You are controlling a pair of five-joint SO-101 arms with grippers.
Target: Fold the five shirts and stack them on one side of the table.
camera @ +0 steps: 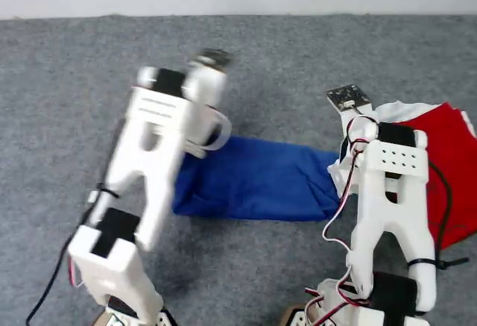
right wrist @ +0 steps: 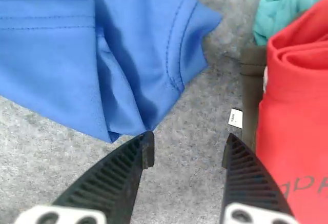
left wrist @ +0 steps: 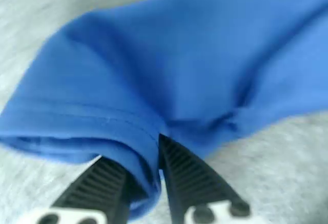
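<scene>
A blue shirt (camera: 257,178) lies folded into a long strip across the middle of the grey table. My left gripper (left wrist: 154,155) is shut on the blue shirt (left wrist: 169,65) at its hem, at the strip's left end under the left arm (camera: 160,139). My right gripper (right wrist: 187,149) stands open just off the blue shirt's (right wrist: 87,55) other end, with bare table between its fingers. A red shirt (camera: 451,169) lies bunched at the right edge, behind the right arm (camera: 387,184). Beside the red shirt (right wrist: 294,111) show a teal shirt (right wrist: 287,3) and a dark olive one (right wrist: 251,96).
The grey carpet-like table surface (camera: 298,65) stretches open behind the blue shirt and at the front centre. A white cloth edge (camera: 399,110) peeks out by the red shirt. A small white label (right wrist: 236,117) sticks out from the olive shirt.
</scene>
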